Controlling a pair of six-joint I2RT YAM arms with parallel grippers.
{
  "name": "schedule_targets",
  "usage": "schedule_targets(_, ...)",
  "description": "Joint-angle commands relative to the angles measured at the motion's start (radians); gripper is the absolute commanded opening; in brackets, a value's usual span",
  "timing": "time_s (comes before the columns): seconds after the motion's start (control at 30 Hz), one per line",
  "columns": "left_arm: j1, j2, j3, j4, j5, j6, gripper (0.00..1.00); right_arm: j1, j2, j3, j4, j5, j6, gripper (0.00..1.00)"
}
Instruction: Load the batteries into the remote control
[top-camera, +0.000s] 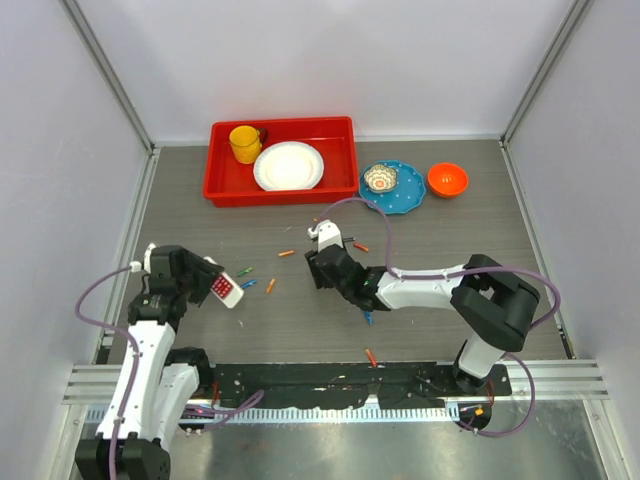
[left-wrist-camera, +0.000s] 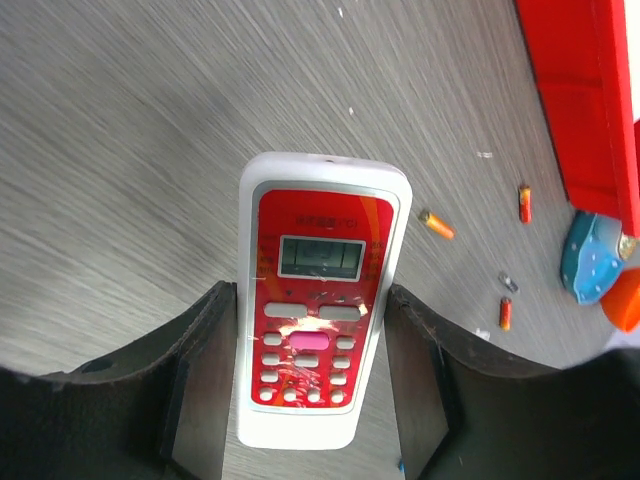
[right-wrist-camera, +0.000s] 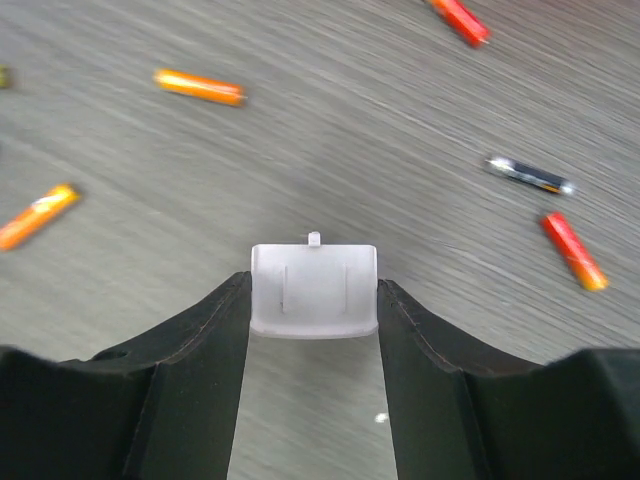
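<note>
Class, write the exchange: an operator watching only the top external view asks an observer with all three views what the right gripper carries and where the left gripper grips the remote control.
Operator: From above I can't tell what the right gripper has.
Observer: It is shut on a small white plastic piece, with one little tab at its far edge.
Operator: Where on the remote control is the left gripper holding?
Observer: It clamps the sides at the button rows. The end with the small display sticks out beyond the grip.
</note>
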Motion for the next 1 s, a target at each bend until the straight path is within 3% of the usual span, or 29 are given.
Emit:
schedule_targets(0.0, 0.006, 0.081, -0.028, 0.198, 0.210, -0.026, 0.00, -0.048, -0.045, -0.008, -0.027, 0.045, 0.025, 0.41)
schedule_targets(0.43, -0.013, 0.134, -0.079, 0.465, 0.439, -0.034, 0.00, -0.123, -0.028, -0.032, -0.133, 0.136, 0.112, 0.41)
schedule_targets(0.87, -0.160, 0.192, -0.088, 0.625, 0.474, -0.040, 0.00, -0.178, -0.108, -0.141, -0.202, 0.154, 0.177, 0.42)
schedule_targets(0.93, -0.163, 0.207, -0.088, 0.642, 0.484, -0.041, 0.00, -0.178, -0.108, -0.137, -0.202, 0.148, 0.178, 0.48)
schedule_targets(0.97, -0.162, 0.210, -0.087, 0.645, 0.485, -0.043, 0.00, -0.176, -0.108, -0.133, -0.202, 0.142, 0.177, 0.57)
